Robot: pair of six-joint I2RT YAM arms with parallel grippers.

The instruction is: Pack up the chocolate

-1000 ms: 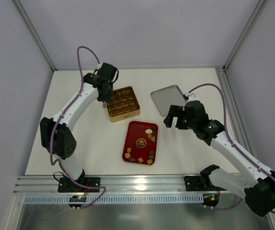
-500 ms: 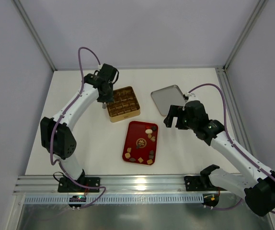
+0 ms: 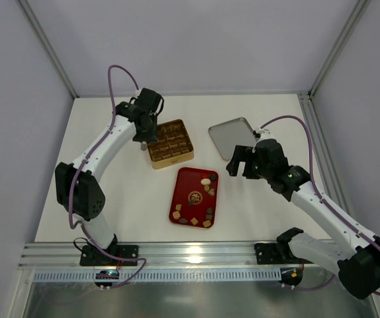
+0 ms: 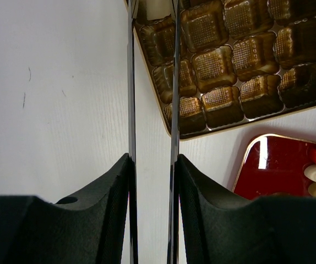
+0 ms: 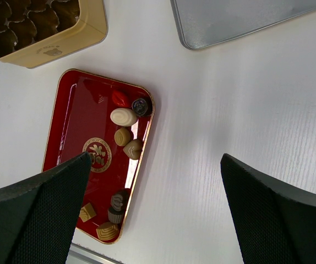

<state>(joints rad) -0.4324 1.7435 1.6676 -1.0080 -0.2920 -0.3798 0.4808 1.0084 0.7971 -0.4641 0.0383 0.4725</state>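
Counting at least nine pieces of chocolate (image 5: 124,116) from the right wrist view, all lying loose in one red tray (image 5: 72,126): one red, one cream oval, several tan, a few dark brown. Noting five clustered near the tray's far right corner and four more toward its near end. Not managing to tell whether others are hiding behind the near finger.

Seeing one gold box (image 3: 170,141) lying beyond the tray, its grid compartments looking empty where showing. Seeing one silver lid (image 3: 233,137) lying to the right of the box. Finding all three resting apart from one another on the white surface (image 3: 110,192).

Finding the right claw (image 3: 233,163) hanging above the surface just right of the tray, between tray and lid. Seeing its fingers spread wide and gripping nothing, with the chocolate sitting below and to its left.

Finding the left claw (image 3: 142,144) poised at the box's left edge, well apart from the tray. Seeing its thin fingers running parallel with a slim gap, crossing the box's corner in the left wrist view. Spotting a pale patch between the tips, but failing to tell whether anything is being pinched there.
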